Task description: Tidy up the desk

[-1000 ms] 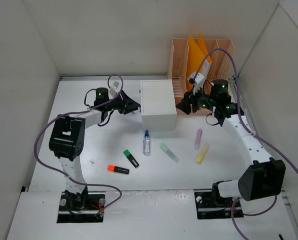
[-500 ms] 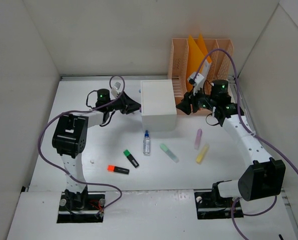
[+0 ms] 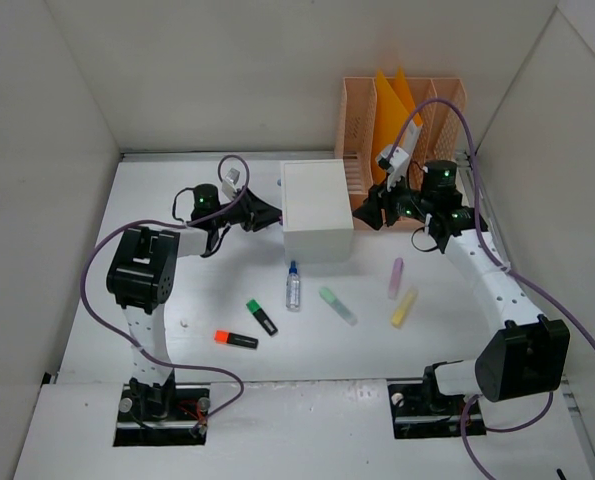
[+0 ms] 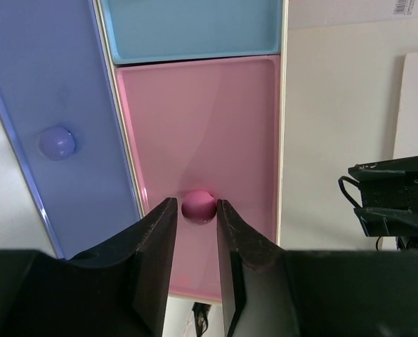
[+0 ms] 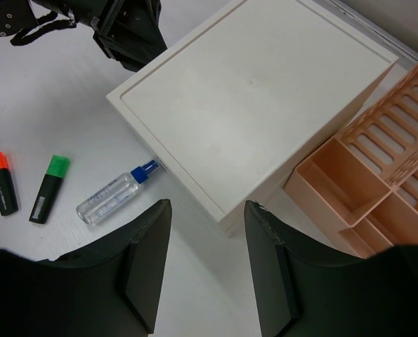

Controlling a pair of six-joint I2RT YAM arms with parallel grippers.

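Note:
The desk [image 3: 177, 300] carries a white drawer box [image 3: 315, 208] near its back middle. My left gripper [image 3: 274, 214] is at the box's left face. In the left wrist view its jaws [image 4: 196, 210] sit on either side of the round pink knob [image 4: 198, 206] of the pink drawer [image 4: 209, 126], shut on it. A blue drawer [image 4: 54, 105] and a light blue drawer [image 4: 187, 28] adjoin the pink one. My right gripper [image 3: 372, 212] hovers open by the box's right near corner [image 5: 265, 91], its jaws [image 5: 207, 207] holding nothing.
In front of the box lie a spray bottle [image 3: 293, 285], a green marker [image 3: 262, 317], an orange marker [image 3: 236, 339], a pale green highlighter [image 3: 338, 305], a pink one [image 3: 395, 277] and a yellow one [image 3: 404, 307]. An orange file rack [image 3: 402, 110] stands behind the right gripper.
My left arm has edged right toward the box and its jaws have narrowed onto the pink knob. The right arm has not moved.

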